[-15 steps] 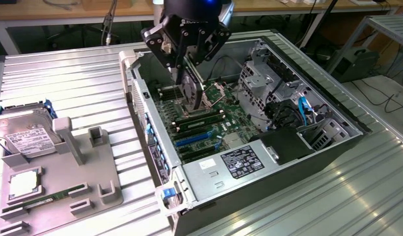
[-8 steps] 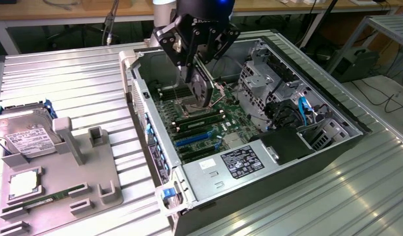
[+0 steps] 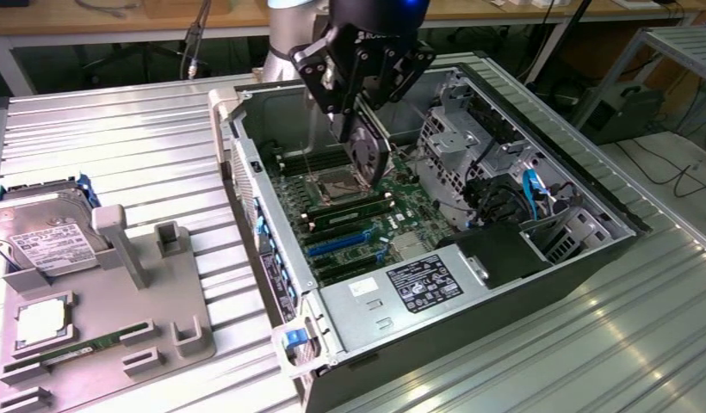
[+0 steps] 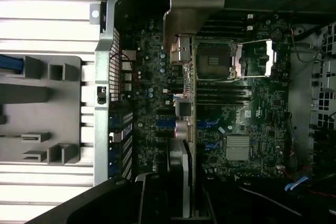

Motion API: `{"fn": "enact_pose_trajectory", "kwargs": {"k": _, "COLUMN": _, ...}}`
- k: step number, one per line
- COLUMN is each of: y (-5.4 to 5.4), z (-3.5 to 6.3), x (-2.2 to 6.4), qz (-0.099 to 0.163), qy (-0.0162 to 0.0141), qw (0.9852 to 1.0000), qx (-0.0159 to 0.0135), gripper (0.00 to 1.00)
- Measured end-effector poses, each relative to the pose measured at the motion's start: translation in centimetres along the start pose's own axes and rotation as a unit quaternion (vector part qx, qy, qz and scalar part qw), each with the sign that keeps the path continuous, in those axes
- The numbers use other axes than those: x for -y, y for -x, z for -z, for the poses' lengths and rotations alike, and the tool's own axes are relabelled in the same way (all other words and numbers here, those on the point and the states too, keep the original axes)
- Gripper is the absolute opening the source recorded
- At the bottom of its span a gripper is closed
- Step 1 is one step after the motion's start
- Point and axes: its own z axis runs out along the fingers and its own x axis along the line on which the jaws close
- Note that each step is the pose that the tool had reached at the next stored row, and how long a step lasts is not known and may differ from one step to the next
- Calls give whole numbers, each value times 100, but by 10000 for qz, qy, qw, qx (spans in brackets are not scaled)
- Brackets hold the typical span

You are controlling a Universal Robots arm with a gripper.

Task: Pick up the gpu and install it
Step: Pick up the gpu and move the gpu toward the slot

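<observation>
Nearest, at the lower left of the exterior view, a grey holder tray (image 3: pixel 157 318) rests on the ribbed metal worktop (image 3: pixel 123 138). On it are a boxy hard drive (image 3: pixel 49 237) with a white label and, closer to the frame's bottom edge, a narrow green memory stick (image 3: pixel 83 351).

Filling the middle of the frame, an open computer case (image 3: pixel 256 198) lies on its side with its motherboard (image 3: pixel 387 215) facing up. The blue slots (image 3: pixel 336 243) on the board are unoccupied.

Further back, at upper centre, the black tool (image 3: pixel 362 129) reaches down into the case opening with its jaws closed narrowly on the gpu (image 3: pixel 368 163). The card hangs on edge over the motherboard, near the CPU socket (image 3: pixel 333 182), and sits in no slot.

In the wrist view the gpu (image 4: pixel 184 109) appears edge-on, with its silver bracket (image 4: pixel 193 3) at the end farthest from the tool.
</observation>
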Motion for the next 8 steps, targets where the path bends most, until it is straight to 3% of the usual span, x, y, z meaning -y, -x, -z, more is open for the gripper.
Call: {"fn": "enact_pose_trajectory", "kwargs": {"k": 8, "y": 121, "z": -4, "x": 3, "qz": 0, "qy": 0, "qw": 10000, "qx": 0, "gripper": 29}}
